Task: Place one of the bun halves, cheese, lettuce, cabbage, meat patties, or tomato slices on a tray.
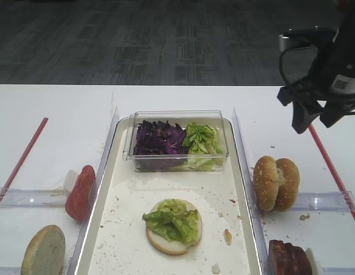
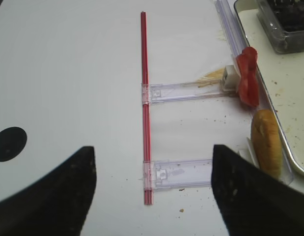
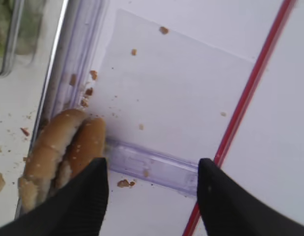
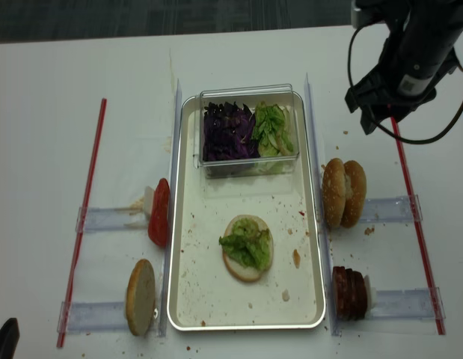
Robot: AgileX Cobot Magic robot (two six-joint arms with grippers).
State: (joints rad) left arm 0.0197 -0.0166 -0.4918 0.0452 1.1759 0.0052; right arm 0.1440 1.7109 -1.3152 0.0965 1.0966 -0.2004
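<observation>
The long tray point(image 1: 125, 229) lies in the middle of the table. On its floor sits a bun half point(image 1: 160, 243) topped with lettuce point(image 1: 172, 220). A clear box point(image 1: 177, 114) at the tray's far end holds purple cabbage point(image 1: 160, 140) and more lettuce point(image 1: 201, 140). Two bun halves point(image 1: 276, 183) stand on edge right of the tray, meat patties point(image 1: 289, 258) nearer. Tomato slices point(image 1: 81, 192) and another bun half point(image 1: 45, 251) stand left of it. My right gripper point(image 1: 316, 121) hangs open and empty above the table, beyond the right buns point(image 3: 58, 147). My left gripper point(image 2: 152, 152) is open and empty over the table left of the tray.
Red strips point(image 1: 19, 163) point(image 1: 332, 172) run along both outer sides of the table. Clear plastic holders point(image 1: 320, 200) point(image 2: 183, 173) lie across between strips and tray. Crumbs dot the tray floor and the table near the buns.
</observation>
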